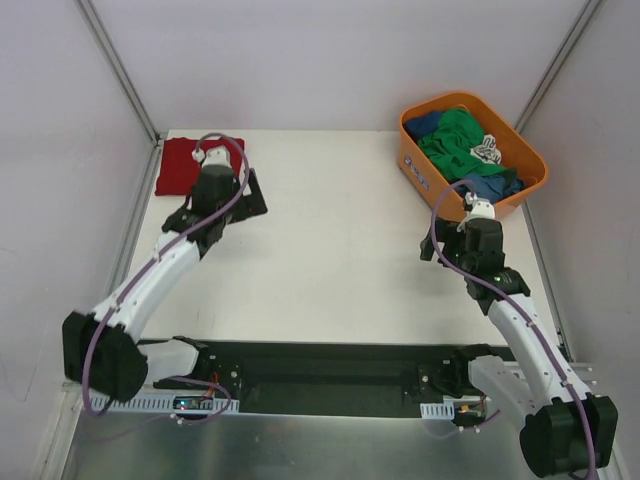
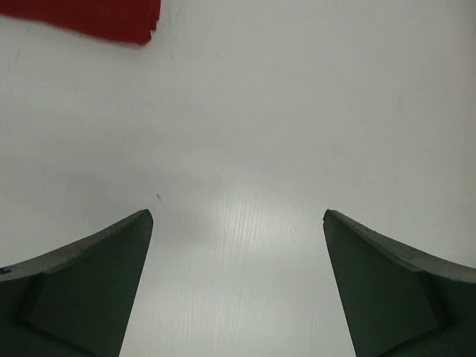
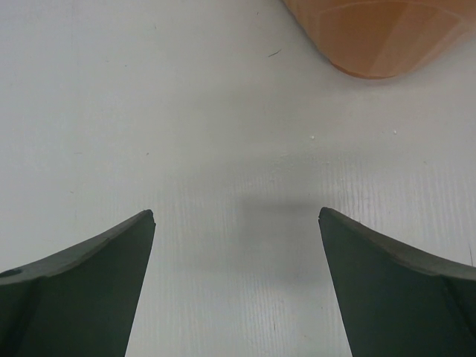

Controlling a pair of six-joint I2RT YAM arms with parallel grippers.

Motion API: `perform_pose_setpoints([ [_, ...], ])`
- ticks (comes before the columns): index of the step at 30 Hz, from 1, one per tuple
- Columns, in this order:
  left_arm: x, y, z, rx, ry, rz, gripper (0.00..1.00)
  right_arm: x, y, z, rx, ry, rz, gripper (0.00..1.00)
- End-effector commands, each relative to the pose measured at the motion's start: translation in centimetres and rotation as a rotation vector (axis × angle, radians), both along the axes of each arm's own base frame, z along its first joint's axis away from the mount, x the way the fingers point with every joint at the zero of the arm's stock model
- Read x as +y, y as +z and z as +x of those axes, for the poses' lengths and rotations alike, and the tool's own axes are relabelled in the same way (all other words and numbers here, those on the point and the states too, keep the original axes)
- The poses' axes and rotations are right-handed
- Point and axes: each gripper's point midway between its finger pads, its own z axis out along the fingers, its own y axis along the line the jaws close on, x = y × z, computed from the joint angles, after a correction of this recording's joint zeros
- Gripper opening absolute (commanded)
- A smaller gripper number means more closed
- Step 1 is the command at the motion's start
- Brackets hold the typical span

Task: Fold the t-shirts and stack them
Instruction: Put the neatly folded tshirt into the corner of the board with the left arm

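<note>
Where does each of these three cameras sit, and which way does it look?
Top external: above and behind, looking down on the table; left arm and right arm show.
Left wrist: on that arm, facing down; open left end effector, red t-shirt corner.
Right wrist: likewise; open right end effector, orange tub corner.
Shared: overhead view also shows shirt and tub.

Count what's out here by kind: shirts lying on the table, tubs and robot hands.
T-shirts on the table: 1, the red t-shirt
Tubs: 1, the orange tub
Hands: 2, the left hand and the right hand
Total: 4
The heaped clothes in the tub are left out.
</note>
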Motion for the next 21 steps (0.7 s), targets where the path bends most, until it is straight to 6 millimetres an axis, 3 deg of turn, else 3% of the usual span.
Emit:
perform_pose_setpoints([
  [1,-0.1,-1.4,-4.8,-0.108,0.058,-0.082,0.99,0.5,1.2,0.8,-0.105,0.013,0.059,0.97],
  [4,0.7,-4.1,-8.1,-0.094,0.071,-0.116,0.99,1.2,0.5,0.3,-0.137,0.051,0.09,0.97],
  [6,1.3,-5.6,-9.5,-0.076,0.064,-0.092,0.99,0.0,-0.4,-0.1,-0.135,-0.01,0.061,0.97],
  [7,1.7,-5.3,-9.9,-0.099,0.071,-0.097,1.0,-0.5,-0.6,-0.2,-0.138,-0.038,0.05,0.97],
  [11,2.6,-5.5,-10.6,-0.128,0.094,-0.088,0.99,-1.1,-0.5,-0.6,-0.167,-0.064,0.047,0.96],
  [21,3.3,-5.4,-9.4,-0.115,0.107,0.004,0.99,-2.1,-0.5,-0.8,-0.196,-0.107,0.018,0.96],
])
